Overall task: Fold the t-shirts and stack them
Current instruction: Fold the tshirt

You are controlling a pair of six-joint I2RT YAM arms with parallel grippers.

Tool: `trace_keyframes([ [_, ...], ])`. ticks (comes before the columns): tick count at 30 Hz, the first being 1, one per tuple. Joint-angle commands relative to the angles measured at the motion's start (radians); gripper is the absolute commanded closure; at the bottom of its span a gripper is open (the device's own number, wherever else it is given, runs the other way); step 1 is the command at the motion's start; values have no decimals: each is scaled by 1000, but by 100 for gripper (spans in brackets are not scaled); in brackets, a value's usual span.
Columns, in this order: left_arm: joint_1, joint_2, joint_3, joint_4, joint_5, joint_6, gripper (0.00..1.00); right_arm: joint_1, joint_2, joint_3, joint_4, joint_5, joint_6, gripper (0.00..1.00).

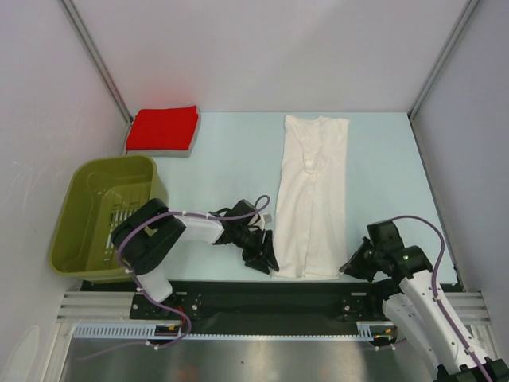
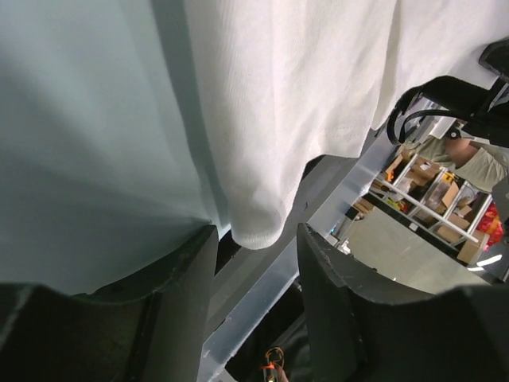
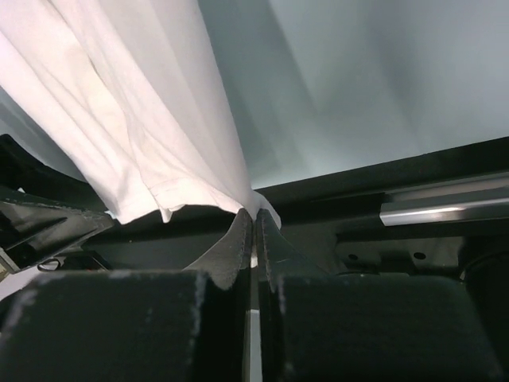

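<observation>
The white t-shirt (image 1: 314,191) is lying as a long narrow strip, already folded lengthwise, right of centre on the table (image 1: 223,159). Its collar end is pointing far and its hem end is reaching the near edge. The red t-shirt (image 1: 163,127) is sitting folded at the far-left corner, well apart, w/ the green basket (image 1: 79,239) near it on the left. The right gripper (image 1: 352,267) is sitting at the near-right hem corner & pinching it, jaws pressed together w/ a sliver of white cloth btwn them. The left gripper (image 1: 265,259) is waiting at the near-left corner, jaws apart & gripping nothing, w/ the hem corner (image 2: 253,227) dangling btwn its fingers (image 2: 179,302). Judging by this, the step in hand is taking both near corners so the hem end can be folded up twd the collar. To do it well, the left should prob. be pushing a touch further in before closing, so it's catching all layers & not just the tip. Then both arms should be lifting evenly & travelling straight along the strip, keeping the hem taut btwn them so the edges are landing square. A thin pinch on the right may be slipping if pulled hard. The top view is giving the layout, i.e. strip, red shirt, basket & both arms, but isn't resolving jaw state. Only the left wrist view is showing the open gap w/ the corner inside it. Only the right wrist view is showing the pinch, & neither wrist view is showing the red shirt.
</observation>
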Motion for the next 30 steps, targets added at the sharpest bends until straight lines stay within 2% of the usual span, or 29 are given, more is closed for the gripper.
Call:
trace_keyframes([
  [1,-24,64,8,-8,-60,-4,49,0,-14,21,-34,19,23,100],
  [3,-28,79,18,-4,-56,-10,51,2,-16,22,-35,19,23,100],
  [6,-30,111,25,42,-28,-42,63,0,-28,25,-40,19,23,100],
  [7,-28,116,22,76,-13,-56,75,0,-33,25,-38,19,20,100],
  [10,-31,124,36,110,4,-89,100,0,-30,34,-37,16,16,100],
  [12,-30,81,54,62,-20,-82,100,-1,-21,53,-26,20,13,100],
  [15,-24,6,152,-107,-100,-7,100,-7,50,114,12,-18,16,100],
  [19,19,-8,306,-165,-109,3,100,-32,215,221,89,13,-52,100],
  [25,151,112,499,-180,-65,-26,100,-254,530,418,204,-70,-254,100],
  [27,195,149,551,-174,-57,-43,100,-277,610,506,232,-91,-297,100],
  [30,239,234,707,-174,-40,-56,100,-340,792,638,245,-119,-357,100],
])
